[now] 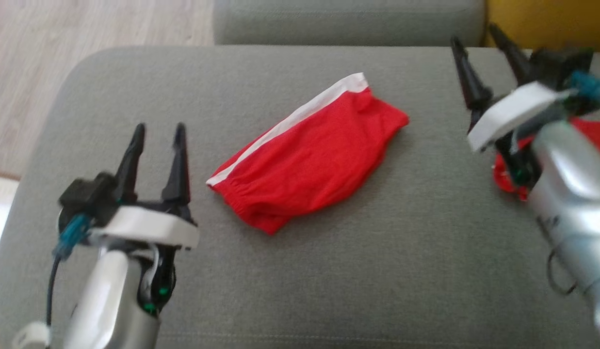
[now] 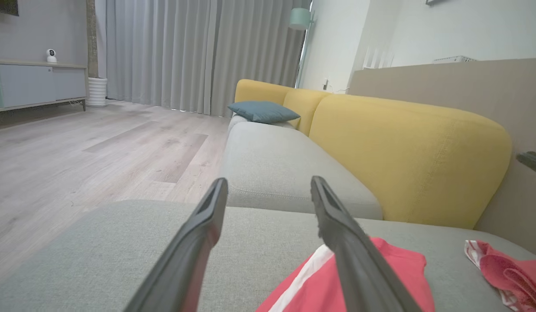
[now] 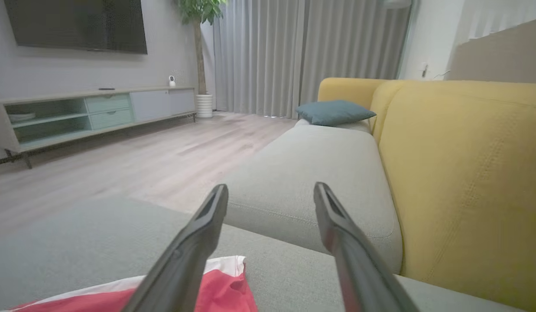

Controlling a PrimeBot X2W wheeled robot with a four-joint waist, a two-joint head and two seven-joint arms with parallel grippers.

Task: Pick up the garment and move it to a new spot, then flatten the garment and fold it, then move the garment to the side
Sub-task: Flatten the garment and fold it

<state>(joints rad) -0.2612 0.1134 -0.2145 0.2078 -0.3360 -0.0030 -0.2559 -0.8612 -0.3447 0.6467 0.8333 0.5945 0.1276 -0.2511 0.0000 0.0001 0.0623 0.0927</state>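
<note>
Left end effector (image 1: 159,129), jaws apart, beside folded red garment (image 1: 309,160)

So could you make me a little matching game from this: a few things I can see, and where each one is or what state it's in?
Things:
1. red garment
2. left end effector
3. right end effector
4. blue cushion

Descriptions:
A. open, at the head view's upper right
B. lies far off, next to the yellow backrest
C. lies free in the middle of the grey seat
D. open, at the head view's lower left, beside the garment, not touching it

Pairs: 1-C, 2-D, 3-A, 4-B
</note>
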